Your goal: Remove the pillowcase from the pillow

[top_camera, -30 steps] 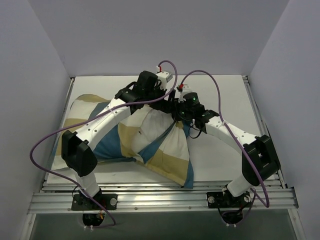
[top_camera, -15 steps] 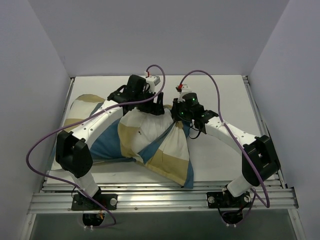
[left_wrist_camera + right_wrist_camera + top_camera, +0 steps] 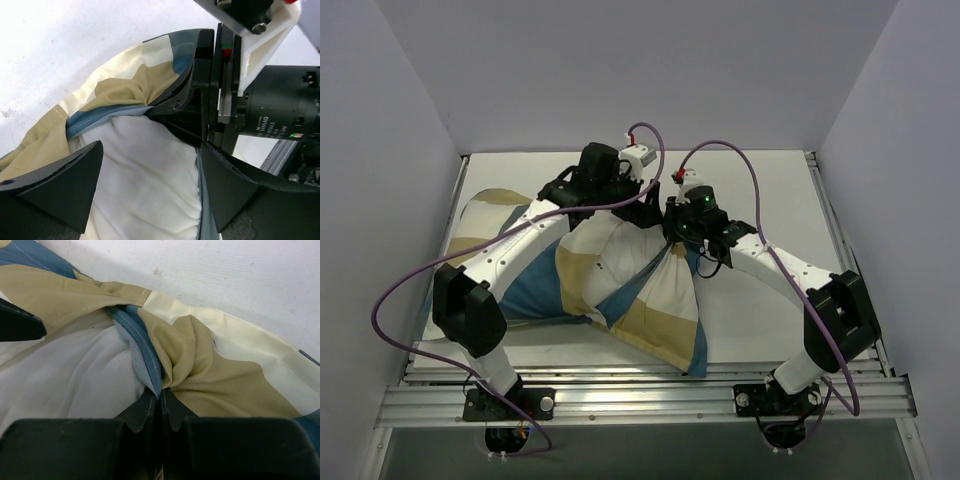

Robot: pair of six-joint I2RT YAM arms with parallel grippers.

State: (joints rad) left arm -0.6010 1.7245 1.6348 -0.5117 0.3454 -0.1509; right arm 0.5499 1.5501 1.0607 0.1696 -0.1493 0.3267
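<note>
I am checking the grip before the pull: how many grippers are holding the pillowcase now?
1. The right gripper is shut on a bunched fold of the pillowcase; the left gripper stands open above the exposed pillow, holding nothing.

Table (image 3: 775, 185) lies bare along the far edge and far right corner; pillowcase (image 3: 655, 300) fills the left half to mid near edge; right arm (image 3: 780, 265) spans the near right

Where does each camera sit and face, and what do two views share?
Top external: above and behind, looking down at the table; left arm, right arm show.
Left wrist: on that arm, facing the pillow past the open left claw.
Right wrist: on that arm, facing the pillowcase pinched by the right claw.
Both wrist views share the pillow.
</note>
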